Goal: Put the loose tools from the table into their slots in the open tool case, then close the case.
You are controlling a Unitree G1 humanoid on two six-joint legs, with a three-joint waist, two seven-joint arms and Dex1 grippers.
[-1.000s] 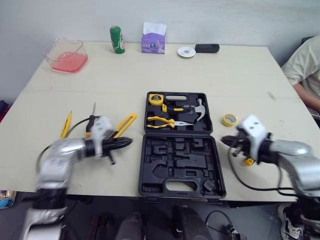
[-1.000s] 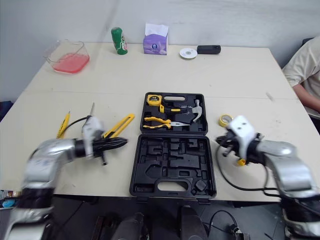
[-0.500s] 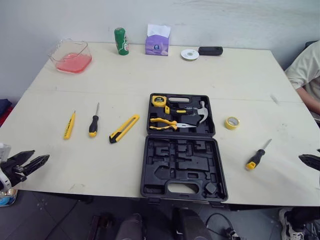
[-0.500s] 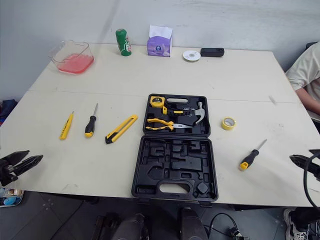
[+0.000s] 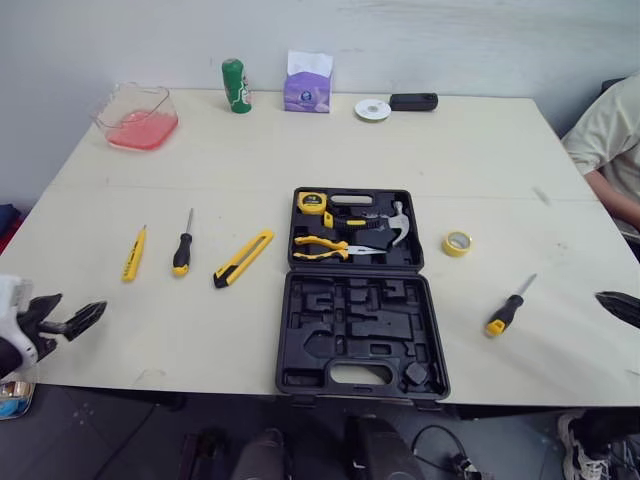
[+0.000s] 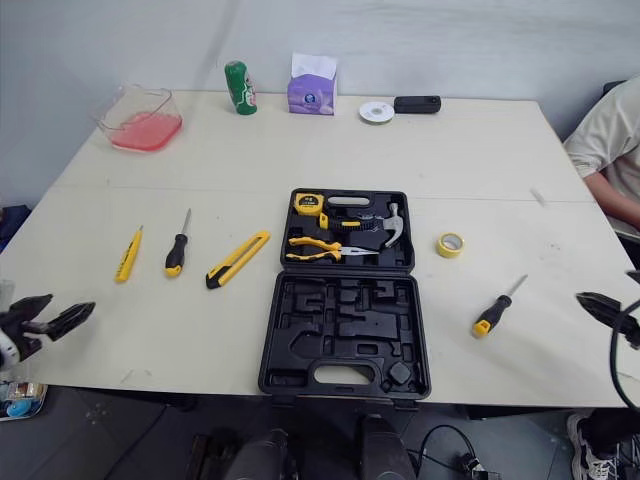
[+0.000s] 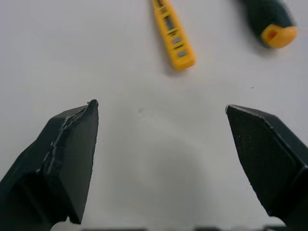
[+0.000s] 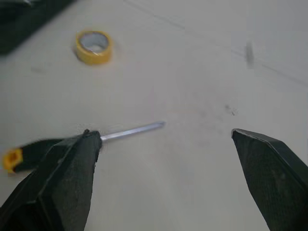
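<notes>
Yellow knife (image 5: 243, 258), tape roll (image 5: 457, 242) and screwdrivers (image 5: 182, 250) lie loose beside the open tool case (image 5: 360, 335) — all still to do — left gripper (image 7: 161, 108) and right gripper (image 8: 166, 134) spread wide, empty, at the table's (image 5: 300, 140) near corners.

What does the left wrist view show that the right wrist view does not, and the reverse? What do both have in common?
Left wrist view: a slim yellow tool and the handle end of the left screwdriver, both lying beyond the open left hand.
Right wrist view: the tape roll, the right screwdriver with its handle partly behind one finger, a dark corner of the case, and the open right hand.
Both: bare table between two spread black fingers, with nothing held.
</notes>
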